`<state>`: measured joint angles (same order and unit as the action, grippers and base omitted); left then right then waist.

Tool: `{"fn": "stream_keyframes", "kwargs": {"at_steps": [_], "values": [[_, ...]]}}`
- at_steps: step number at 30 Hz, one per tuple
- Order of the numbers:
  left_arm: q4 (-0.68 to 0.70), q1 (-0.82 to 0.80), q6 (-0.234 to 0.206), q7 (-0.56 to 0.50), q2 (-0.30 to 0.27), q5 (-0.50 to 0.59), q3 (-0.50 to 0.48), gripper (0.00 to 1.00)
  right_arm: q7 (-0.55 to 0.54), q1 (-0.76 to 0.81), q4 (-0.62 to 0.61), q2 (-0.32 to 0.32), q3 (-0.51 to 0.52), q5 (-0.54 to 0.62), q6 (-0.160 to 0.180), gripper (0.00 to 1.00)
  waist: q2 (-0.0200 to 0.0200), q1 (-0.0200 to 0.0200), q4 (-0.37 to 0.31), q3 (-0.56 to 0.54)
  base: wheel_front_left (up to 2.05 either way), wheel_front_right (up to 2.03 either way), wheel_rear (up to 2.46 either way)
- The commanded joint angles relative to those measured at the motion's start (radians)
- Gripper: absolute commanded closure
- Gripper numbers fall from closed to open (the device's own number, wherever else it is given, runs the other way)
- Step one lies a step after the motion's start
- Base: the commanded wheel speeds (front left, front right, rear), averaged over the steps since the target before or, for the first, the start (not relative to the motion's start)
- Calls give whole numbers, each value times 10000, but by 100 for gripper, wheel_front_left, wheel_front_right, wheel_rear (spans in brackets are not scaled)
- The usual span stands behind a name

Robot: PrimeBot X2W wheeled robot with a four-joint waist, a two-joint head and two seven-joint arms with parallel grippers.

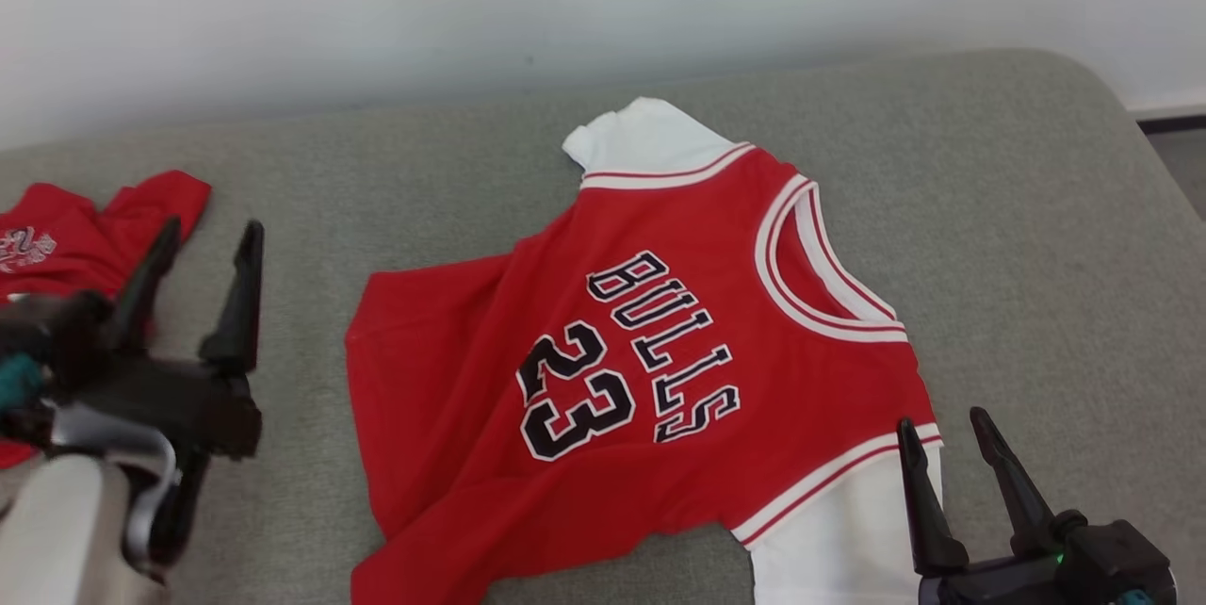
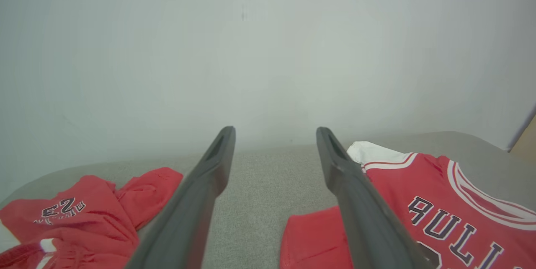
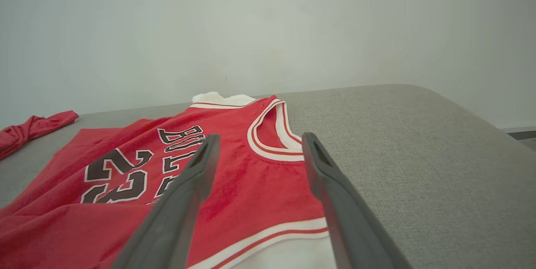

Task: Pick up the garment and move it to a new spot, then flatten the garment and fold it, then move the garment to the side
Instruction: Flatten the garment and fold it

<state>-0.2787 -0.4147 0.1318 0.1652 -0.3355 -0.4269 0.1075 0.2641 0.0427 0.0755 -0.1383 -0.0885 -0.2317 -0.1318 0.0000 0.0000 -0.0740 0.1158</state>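
The left gripper (image 1: 212, 228), fingers wide and empty, stands apart to the left of the jersey (image 1: 641, 351), which lies spread on the grey cushion (image 1: 1036, 209), hem leftward and collar rightward. The right gripper (image 1: 942, 418), also wide and empty, is nearer, at the jersey's near white sleeve (image 1: 848, 539).

We see the red Bulls 23 jersey (image 1: 650, 369) spread on the grey cushion (image 1: 1018, 209), our left gripper (image 1: 212, 228) empty, fingers parted, beside a second red garment (image 1: 85, 228), our right gripper (image 1: 942, 421) likewise parted by the jersey's white sleeve.
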Motion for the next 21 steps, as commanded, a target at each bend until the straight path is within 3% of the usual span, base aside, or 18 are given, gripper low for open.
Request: {"fn": "stream_keyframes", "kwargs": {"at_steps": [1, 9, 16, 21], "values": [[-214, -268, -29, -310, -166, -297, 69, 0, 2, -124, 8, 79, -34, 68, 23, 0, 0, 0, -480, 541, 0, 0, 0], [-1041, -1199, -26, -2024, -1330, -2173, 1183, 0, 2, -487, 142, 277, -36, 124, 23, 0, 0, 0, -819, 1014, 0, 0, 0], [-1782, -1051, -25, -3415, -1613, -3500, 2414, 0, 2, -745, 305, 256, -180, 177, 23, 0, 0, 0, -860, 1083, 0, 0, 0], [-2379, -1186, -26, -3971, -1797, -3744, 3170, 0, 2, -966, 380, 182, -363, 168, 23, 0, 0, 0, -991, 1144, 0, 0, 0]]}}
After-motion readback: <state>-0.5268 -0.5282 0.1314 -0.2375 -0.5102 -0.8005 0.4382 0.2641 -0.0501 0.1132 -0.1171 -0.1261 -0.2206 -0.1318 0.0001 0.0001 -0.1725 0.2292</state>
